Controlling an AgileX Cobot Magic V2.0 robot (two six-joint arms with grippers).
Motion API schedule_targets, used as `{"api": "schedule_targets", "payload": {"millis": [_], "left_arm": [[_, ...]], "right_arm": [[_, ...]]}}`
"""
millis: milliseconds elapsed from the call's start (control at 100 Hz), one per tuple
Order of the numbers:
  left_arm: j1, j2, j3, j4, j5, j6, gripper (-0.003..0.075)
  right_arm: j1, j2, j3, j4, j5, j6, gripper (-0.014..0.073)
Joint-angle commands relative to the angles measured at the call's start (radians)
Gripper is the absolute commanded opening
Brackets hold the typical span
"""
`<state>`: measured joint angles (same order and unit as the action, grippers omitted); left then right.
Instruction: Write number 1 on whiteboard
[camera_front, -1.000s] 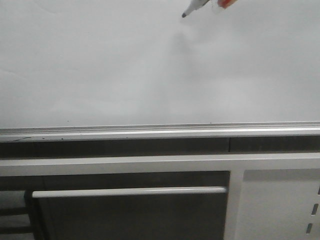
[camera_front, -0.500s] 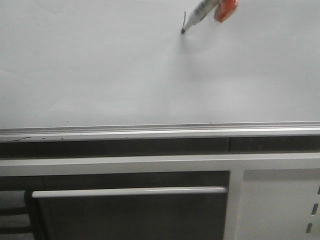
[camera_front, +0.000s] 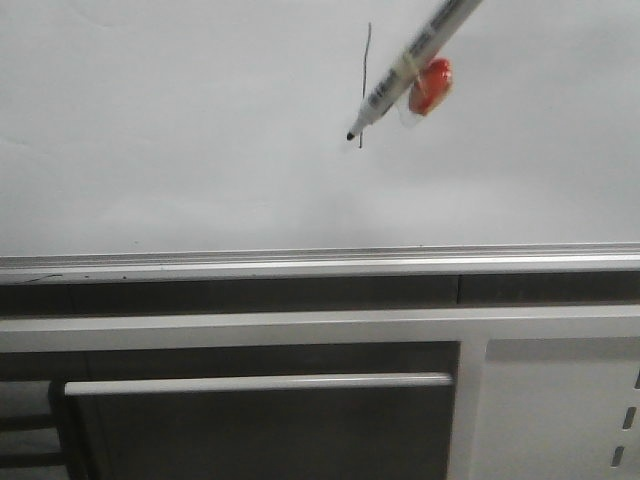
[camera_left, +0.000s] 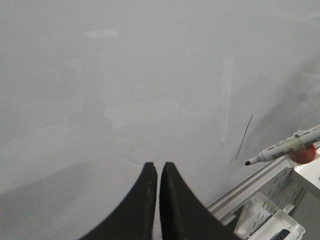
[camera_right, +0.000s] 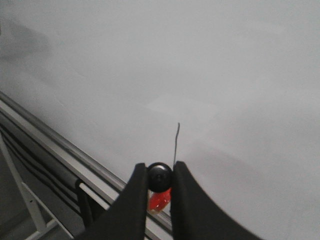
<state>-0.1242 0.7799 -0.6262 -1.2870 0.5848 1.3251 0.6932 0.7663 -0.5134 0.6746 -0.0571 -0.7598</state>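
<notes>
The whiteboard (camera_front: 180, 130) fills the upper front view, with a silver rail (camera_front: 300, 262) along its bottom edge. A thin dark vertical stroke, the number 1 (camera_front: 365, 85), runs down the board. A white marker pen (camera_front: 405, 70) with a red piece (camera_front: 431, 86) tied to it slants in from the upper right, its dark tip just left of the stroke's lower end. My right gripper (camera_right: 160, 175) is shut on the pen's black rear end (camera_right: 159, 177); the stroke (camera_right: 176, 142) shows beyond it. My left gripper (camera_left: 158, 167) is shut on nothing, facing the board (camera_left: 125, 75); the stroke (camera_left: 244, 137) and pen (camera_left: 287, 148) lie off to its side.
Below the rail stands a white metal frame (camera_front: 250, 328) with a horizontal bar (camera_front: 260, 383) and an upright post (camera_front: 466, 410). A perforated white panel (camera_front: 570, 410) is at the lower right. White plastic trays (camera_left: 265, 217) show in the left wrist view.
The pen has travelled down the board, and the stroke has grown from a short mark at the top to a long vertical line. The tip now sits slightly left of the line's end.
</notes>
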Motion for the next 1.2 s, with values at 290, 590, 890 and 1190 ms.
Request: {"api": "schedule_targets", "payload": {"millis": [290, 590, 890, 1190], "left_arm": [[0.002, 0.003, -0.029, -0.055, 0.161, 0.026, -0.002], [0.002, 0.005, -0.031, -0.057, 0.292, 0.03, -0.002], [0.0, 0.006, -0.031, -0.057, 0.42, 0.079, -0.002], [0.0, 0.006, -0.031, -0.055, 0.456, 0.082, 0.0186]], "right_arm": [[0.002, -0.135, -0.145, 0.027, 0.213, -0.011, -0.0043], [0.002, -0.058, -0.22, 0.038, 0.389, -0.011, -0.0043], [0.003, 0.065, -0.333, 0.063, 0.488, -0.011, -0.0043], [0.003, 0.145, -0.427, 0.143, 0.571, -0.097, -0.0043]]}}
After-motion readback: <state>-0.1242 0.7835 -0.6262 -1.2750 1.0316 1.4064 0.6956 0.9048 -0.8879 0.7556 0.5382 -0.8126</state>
